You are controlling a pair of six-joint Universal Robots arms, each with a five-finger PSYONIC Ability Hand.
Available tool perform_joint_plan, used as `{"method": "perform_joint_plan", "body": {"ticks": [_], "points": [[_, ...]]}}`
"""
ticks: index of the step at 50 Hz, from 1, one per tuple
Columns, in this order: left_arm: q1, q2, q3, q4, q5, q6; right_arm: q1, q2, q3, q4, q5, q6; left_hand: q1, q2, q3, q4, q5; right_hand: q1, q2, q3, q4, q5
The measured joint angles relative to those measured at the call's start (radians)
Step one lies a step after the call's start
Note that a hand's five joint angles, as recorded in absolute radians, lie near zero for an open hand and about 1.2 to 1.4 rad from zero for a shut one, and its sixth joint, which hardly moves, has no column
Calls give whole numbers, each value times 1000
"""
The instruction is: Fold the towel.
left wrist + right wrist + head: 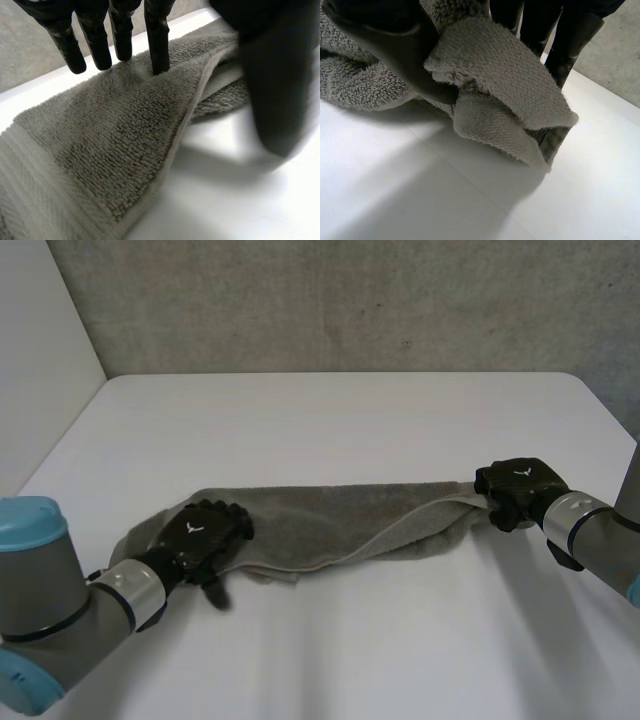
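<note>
A grey towel (pixel 340 520) lies stretched in a loose, half-folded band across the middle of the white table (pixel 330 410). My left hand (pixel 198 537) rests over its left end with straight fingers. In the left wrist view those fingers (pixel 121 35) hover just above the towel (pixel 125 150), and one fingertip touches the pile; the hand is open. My right hand (pixel 518 490) is at the towel's right end. In the right wrist view its thumb (pixel 390 40) and fingers pinch a folded corner of the towel (pixel 510 80) a little above the table.
A grey wall (pixel 350 300) stands behind the table's far edge, and a white panel (pixel 40 350) borders it on the left. White tabletop (pixel 360 640) runs from the towel to the near edge.
</note>
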Motion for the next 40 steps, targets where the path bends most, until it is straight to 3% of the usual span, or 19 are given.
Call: {"method": "perform_joint_plan", "body": {"ticks": [8,23,40], "points": [[-49,-36,48,41,-49,-1,0,0,3,0,-1,-6,159,157,153,147,154,0,0,0,0,0],[-51,-52,70,55,-106,0,0,0,4,0,0,-10,444,454,455,453,445,0,0,0,0,0],[-43,-41,68,98,-164,1,14,-17,9,1,2,-7,496,489,488,492,487,0,0,0,0,0]]}}
